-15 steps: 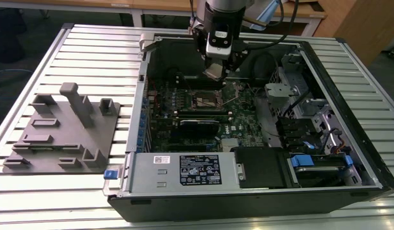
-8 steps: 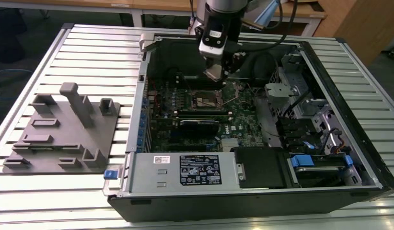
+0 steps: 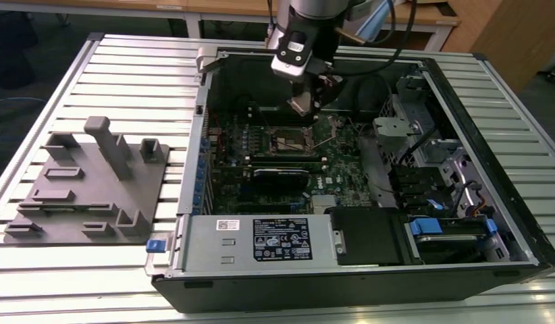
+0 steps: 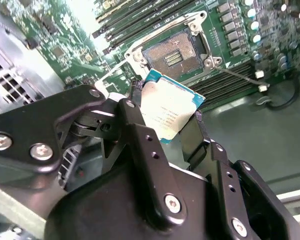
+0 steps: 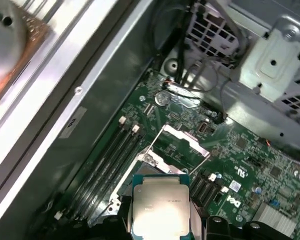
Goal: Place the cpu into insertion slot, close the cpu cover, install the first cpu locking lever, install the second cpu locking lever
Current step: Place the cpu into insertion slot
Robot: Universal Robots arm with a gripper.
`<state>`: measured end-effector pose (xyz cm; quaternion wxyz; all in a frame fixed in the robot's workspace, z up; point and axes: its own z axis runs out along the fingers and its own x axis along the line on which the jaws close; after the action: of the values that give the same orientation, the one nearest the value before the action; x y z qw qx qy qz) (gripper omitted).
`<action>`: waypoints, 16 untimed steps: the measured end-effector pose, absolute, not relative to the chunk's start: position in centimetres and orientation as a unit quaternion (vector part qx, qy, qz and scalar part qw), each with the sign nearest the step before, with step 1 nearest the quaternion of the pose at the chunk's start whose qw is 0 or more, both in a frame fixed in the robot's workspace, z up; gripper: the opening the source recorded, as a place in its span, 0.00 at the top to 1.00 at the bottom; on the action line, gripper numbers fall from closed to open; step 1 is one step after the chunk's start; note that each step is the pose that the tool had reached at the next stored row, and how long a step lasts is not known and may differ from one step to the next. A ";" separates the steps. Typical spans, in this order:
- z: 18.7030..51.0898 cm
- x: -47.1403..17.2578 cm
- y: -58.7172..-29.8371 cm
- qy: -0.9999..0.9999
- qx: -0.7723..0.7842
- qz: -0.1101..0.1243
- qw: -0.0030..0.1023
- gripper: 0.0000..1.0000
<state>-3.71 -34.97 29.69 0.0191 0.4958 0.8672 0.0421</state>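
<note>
While the insertion slot (image 4: 176, 52) lies bare, its dark contact field uncovered inside the silvery rim, the work stands at the first step: the cpu (image 4: 172, 110) is not yet seated. The gripper (image 3: 304, 104) has its two fingers (image 4: 133, 116) drawn in against opposite edges of the chip, parted only as wide as the chip itself, so the cpu is carried clear of the board with its dull metal top facing the wrist cameras. In the second wrist view it hangs just short of the insertion slot, above it and apart from it, tilted against the socket's plane, one corner nearest the rim. What looks like the cpu cover (image 5: 182, 139) stands swung up on the far side of the insertion slot, though the angle makes that hard to confirm, and a thin locking lever (image 4: 240, 74) juts out from beside the socket, unlatched. By my judgement the placement calls for levelling the chip, squaring its edges with the socket rim, and lowering it gently so no contact is bent. From the exterior view the arm reaches down steeply into the open computer case (image 3: 350, 283), wrist nearly vertical, its tip poised directly over the insertion slot on the green circuit board (image 3: 232, 175).
</note>
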 end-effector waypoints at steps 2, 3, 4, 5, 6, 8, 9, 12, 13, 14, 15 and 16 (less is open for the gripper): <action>29.7 -3.7 -35.0 0.858 0.511 0.042 0.020 0.46; 29.6 -3.7 -35.0 0.853 0.519 0.042 0.020 0.46; 29.6 -3.7 -35.0 0.849 0.527 0.041 0.021 0.46; 29.6 -3.7 -35.0 0.844 0.534 0.041 0.021 0.46; 29.6 -3.7 -35.0 0.839 0.542 0.041 0.021 0.46; 29.5 -3.7 -35.0 0.829 0.558 0.041 0.022 0.46; 29.5 -3.7 -35.0 0.824 0.565 0.040 0.022 0.46; 29.5 -3.7 -35.0 0.808 0.587 0.040 0.024 0.46; 29.5 -3.7 -35.0 0.803 0.594 0.040 0.024 0.46; 29.5 -3.7 -35.0 0.798 0.601 0.039 0.024 0.46; 29.4 -3.7 -35.0 0.792 0.609 0.039 0.025 0.46; 29.4 -3.7 -35.0 0.786 0.616 0.039 0.025 0.46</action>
<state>-3.71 -34.97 29.43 0.0250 0.6161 0.7863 0.0389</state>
